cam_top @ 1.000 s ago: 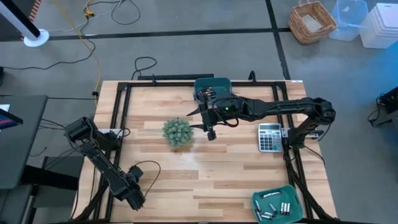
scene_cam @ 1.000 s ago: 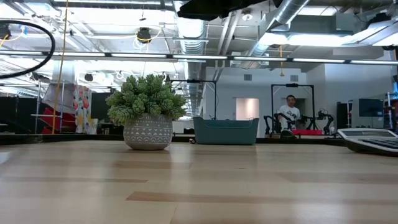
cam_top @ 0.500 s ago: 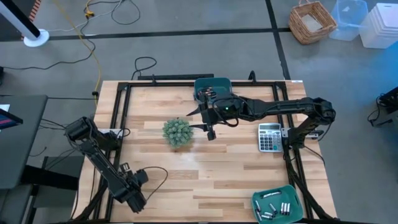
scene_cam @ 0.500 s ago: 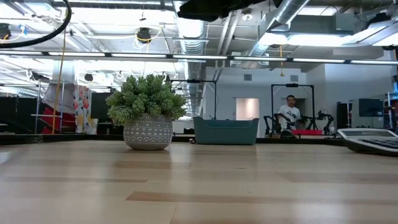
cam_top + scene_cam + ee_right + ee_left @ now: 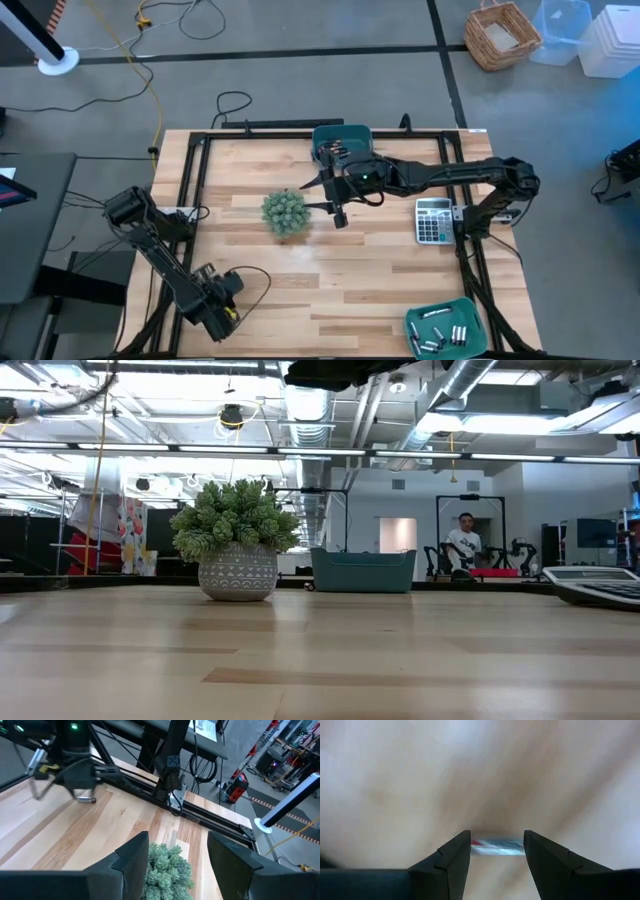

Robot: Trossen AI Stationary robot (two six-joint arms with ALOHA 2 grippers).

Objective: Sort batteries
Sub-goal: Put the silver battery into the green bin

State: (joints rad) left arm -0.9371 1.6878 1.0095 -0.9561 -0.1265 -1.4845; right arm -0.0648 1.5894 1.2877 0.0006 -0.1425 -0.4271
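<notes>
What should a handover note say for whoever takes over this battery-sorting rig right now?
Left gripper: low over the table's near-left corner, fingers either side of one battery; the grip is part open, not closed on it, and the wrist view is blurred.
Right gripper: open and empty, above the table's middle beside the potted plant.
Batteries: several lie in the near-right teal bin. The far teal bin is partly hidden by the right arm, contents unclear.
Done: some batteries binned.
Left: bin the battery at the left gripper; check the far bin.
</notes>
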